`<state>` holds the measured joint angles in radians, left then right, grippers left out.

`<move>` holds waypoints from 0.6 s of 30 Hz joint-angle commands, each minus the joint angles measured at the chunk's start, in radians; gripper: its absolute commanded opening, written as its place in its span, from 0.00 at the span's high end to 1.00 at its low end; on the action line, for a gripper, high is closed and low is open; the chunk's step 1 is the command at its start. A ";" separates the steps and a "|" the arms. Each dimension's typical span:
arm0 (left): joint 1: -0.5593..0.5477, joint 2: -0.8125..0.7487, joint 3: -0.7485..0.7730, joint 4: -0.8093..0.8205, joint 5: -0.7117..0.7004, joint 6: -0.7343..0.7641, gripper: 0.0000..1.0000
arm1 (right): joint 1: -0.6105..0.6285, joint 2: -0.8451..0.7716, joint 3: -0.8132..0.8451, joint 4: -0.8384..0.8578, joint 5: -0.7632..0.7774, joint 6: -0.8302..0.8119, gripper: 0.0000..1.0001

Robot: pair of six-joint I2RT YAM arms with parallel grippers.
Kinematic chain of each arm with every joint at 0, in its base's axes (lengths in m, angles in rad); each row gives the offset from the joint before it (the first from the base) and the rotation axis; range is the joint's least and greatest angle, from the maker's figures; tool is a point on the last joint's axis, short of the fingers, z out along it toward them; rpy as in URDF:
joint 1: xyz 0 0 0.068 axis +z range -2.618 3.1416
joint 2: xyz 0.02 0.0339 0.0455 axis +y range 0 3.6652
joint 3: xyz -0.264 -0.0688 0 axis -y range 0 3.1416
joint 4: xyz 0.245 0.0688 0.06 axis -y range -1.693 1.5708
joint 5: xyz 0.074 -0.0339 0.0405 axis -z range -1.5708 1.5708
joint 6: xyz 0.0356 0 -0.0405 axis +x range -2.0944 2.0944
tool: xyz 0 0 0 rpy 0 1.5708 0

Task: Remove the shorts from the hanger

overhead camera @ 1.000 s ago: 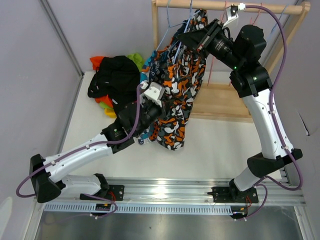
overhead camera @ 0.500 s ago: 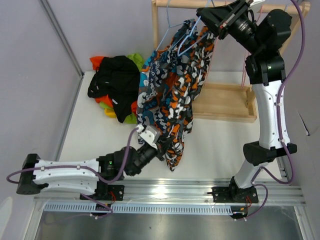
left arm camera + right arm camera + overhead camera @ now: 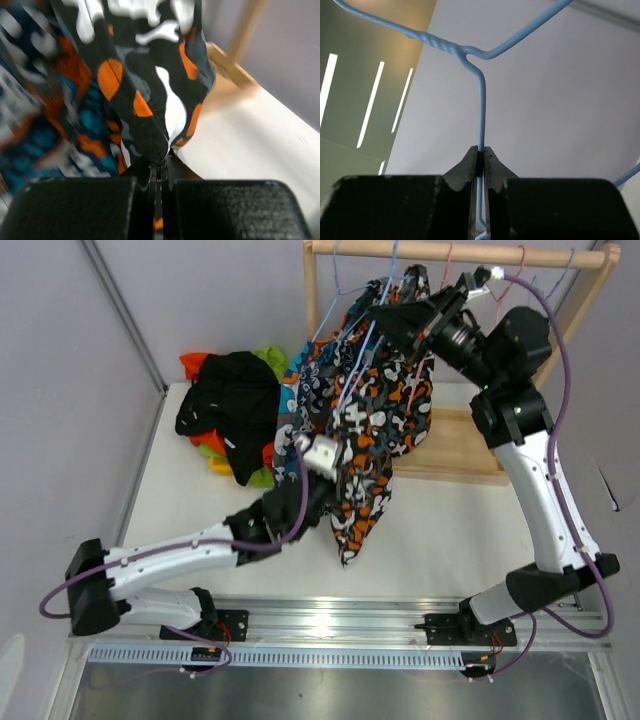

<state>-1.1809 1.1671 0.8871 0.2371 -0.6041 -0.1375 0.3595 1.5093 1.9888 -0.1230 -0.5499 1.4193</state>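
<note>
So the left claw [image 3: 160,169] pinches the blotchy shorts [image 3: 145,95], which hang right above it. The right claw [image 3: 481,156] is clamped on the blue hanger [image 3: 481,107].

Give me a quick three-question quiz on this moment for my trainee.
1. True or false: the right gripper is shut on the wire of the blue hanger.
2. The left gripper pinches: A) nothing B) the patterned shorts C) a towel.
3. Fill in: the garment on top of the pile at the far-left corner of the table is coloured ___.
Key: 1 true; 2 B; 3 black.
</note>
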 commanded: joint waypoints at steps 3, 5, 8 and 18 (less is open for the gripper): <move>0.249 0.230 0.308 -0.018 0.228 0.082 1.00 | 0.156 -0.207 -0.084 0.137 0.102 0.020 1.00; 0.296 0.347 0.451 -0.065 0.282 0.085 1.00 | 0.171 -0.254 -0.105 0.126 0.122 0.023 1.00; 0.368 0.488 0.625 -0.140 0.342 0.076 1.00 | 0.174 -0.287 -0.104 0.079 0.139 0.014 1.00; 0.189 0.104 0.300 -0.105 0.158 0.050 1.00 | 0.078 -0.158 -0.163 0.150 -0.001 0.027 1.00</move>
<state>-0.8963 1.5105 1.2392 0.0902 -0.3470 -0.0795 0.4629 1.2537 1.8915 -0.0166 -0.4953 1.4403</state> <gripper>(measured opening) 0.016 0.096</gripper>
